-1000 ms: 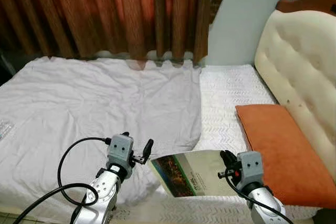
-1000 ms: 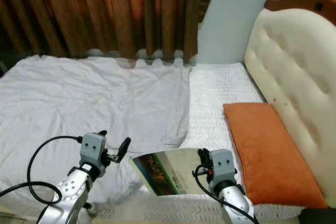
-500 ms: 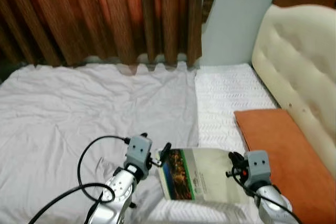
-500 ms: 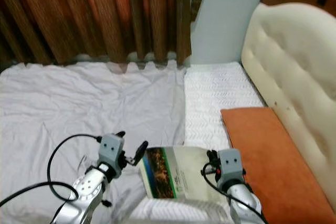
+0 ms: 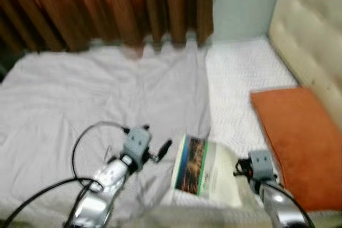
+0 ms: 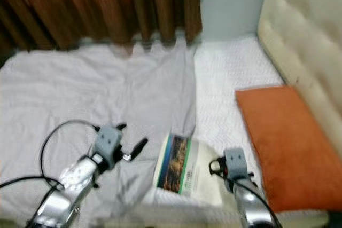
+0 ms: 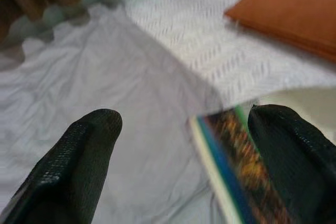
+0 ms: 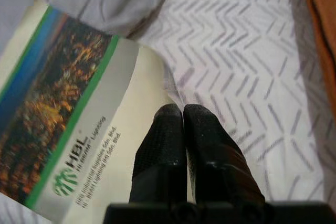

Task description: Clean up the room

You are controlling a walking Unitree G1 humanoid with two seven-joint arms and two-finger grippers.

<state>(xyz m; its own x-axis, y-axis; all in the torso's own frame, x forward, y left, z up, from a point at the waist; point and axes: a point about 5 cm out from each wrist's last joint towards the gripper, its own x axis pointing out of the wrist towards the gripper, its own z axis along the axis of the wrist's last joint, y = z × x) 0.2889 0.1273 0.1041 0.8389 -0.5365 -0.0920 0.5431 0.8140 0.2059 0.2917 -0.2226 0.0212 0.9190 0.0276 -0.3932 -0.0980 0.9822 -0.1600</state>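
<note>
A booklet (image 5: 200, 172) with a green stripe and a dark photo on its cover is held by my right gripper above the bed, near its front edge. My right gripper (image 5: 239, 165) is at the booklet's right edge. In the right wrist view its fingers (image 8: 182, 109) are pressed together at the edge of the booklet (image 8: 79, 129), shut on it. My left gripper (image 5: 157, 138) hovers just left of the booklet. It is open in the left wrist view (image 7: 184, 145), where the booklet's (image 7: 236, 150) corner lies between the fingers.
An orange pillow (image 5: 291, 137) lies on the right beside the cream padded headboard (image 5: 315, 36). A white patterned mattress cover (image 5: 240, 73) shows between sheet and pillow. Brown curtains (image 5: 107, 4) hang behind the bed. The eye views are blurred.
The camera has shifted and tipped down over the bed. The booklet has turned but its long side still runs left to right. The left gripper is a little farther from its left edge.
</note>
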